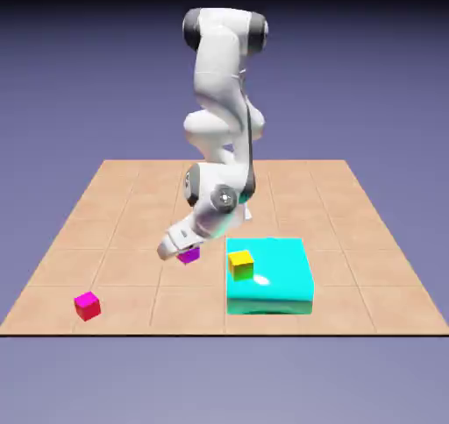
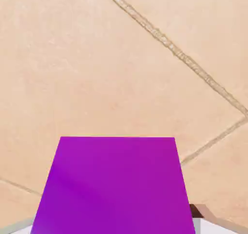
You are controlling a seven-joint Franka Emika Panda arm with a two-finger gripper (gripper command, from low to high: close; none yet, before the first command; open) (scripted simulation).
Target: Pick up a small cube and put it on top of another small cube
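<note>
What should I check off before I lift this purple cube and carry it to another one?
1. Purple cube between the fingers of the end effector: ok, it fills the space between them.
2. End effector closed on it: ok, both sides look met.
3. Cube already clear of the tabletop: cannot tell, its underside is hidden.
4. Red cube uncovered as a target: ok, nothing on top.
5. Yellow cube uncovered as a target: ok, but it sits on the cyan block.
6. Which cube is the target: cannot tell.

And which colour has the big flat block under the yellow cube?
Bright cyan, best seen in the exterior view.
</note>
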